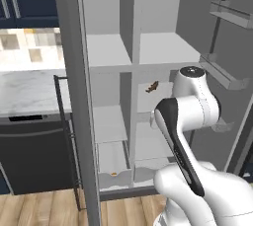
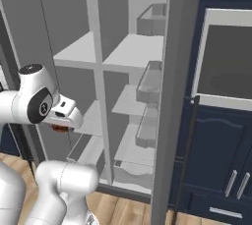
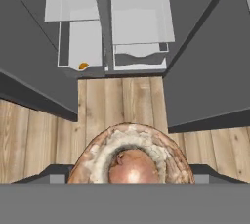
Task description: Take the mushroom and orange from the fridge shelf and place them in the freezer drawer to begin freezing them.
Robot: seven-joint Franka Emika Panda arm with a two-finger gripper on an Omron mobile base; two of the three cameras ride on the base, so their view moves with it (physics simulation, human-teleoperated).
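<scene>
Wood flooring [image 3: 117, 105] lies beneath the mushroom [image 3: 131, 159], which sits clamped in the gripper [image 3: 131, 179], held above the floor before the open fridge. Orange [image 3: 83, 66] rests in the freezer drawer [image 3: 84, 47], at its front edge. Elongated brown piece [image 1: 151, 88] remains on the fridge shelf [image 1: 158, 99].

The mushroom [image 3: 131, 162] sits at the gripper [image 3: 131, 181], above the floor [image 3: 117, 105] in front of the open fridge; ahead and below, the orange [image 3: 83, 66] lies in the freezer drawer [image 3: 84, 44], left of the wider drawer [image 3: 139, 56].
</scene>
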